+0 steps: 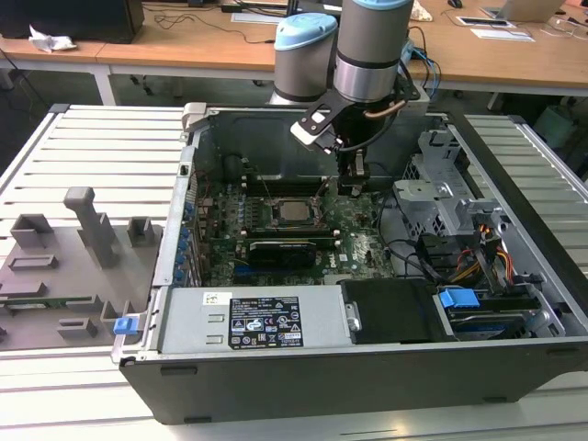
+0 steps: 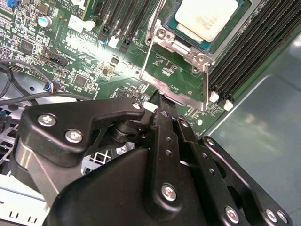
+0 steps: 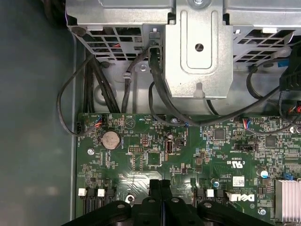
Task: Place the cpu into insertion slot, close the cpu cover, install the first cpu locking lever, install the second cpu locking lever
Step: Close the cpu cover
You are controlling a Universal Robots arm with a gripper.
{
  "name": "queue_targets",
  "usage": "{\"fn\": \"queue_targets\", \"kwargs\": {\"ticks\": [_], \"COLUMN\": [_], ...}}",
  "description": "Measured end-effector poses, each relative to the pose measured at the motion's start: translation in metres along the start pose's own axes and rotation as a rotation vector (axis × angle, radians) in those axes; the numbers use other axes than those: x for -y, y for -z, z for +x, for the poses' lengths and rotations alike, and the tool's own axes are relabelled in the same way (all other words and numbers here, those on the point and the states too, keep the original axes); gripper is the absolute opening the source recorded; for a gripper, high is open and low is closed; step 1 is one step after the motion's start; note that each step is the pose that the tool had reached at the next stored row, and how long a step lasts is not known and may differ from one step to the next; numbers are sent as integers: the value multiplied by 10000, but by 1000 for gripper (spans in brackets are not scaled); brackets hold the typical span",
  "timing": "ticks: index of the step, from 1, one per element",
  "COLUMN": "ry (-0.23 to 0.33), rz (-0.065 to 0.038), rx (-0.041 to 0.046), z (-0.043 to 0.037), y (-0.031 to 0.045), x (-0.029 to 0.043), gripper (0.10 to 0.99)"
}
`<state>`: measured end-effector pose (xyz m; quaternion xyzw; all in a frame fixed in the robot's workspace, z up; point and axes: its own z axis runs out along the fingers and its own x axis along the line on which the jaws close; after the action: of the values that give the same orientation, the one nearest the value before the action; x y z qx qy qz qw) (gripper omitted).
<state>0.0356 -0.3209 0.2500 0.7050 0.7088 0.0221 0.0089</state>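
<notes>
cpu [image 2: 207, 19]: seated in insertion slot [image 2: 231, 38]
cpu cover [image 2: 186, 98]: stands open
pincer [image 2: 157, 100]: pressed together, tips just beside the cover's free edge

wooden desks [image 1: 175, 48] behind, probably an office.

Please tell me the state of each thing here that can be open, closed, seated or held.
cpu: seated in the insertion slot, top uncovered.
cpu cover: open, lifted off the cpu.
hand: shut, empty, tip by the cover's free edge.
computer case: side panel off.
</notes>
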Motion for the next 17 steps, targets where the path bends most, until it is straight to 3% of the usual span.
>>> {"fn": "queue_targets", "kwargs": {"ticks": [17], "ry": [0], "rz": [0], "rx": [0], "z": [0], "y": [3], "x": [64], "gripper": [110]}}
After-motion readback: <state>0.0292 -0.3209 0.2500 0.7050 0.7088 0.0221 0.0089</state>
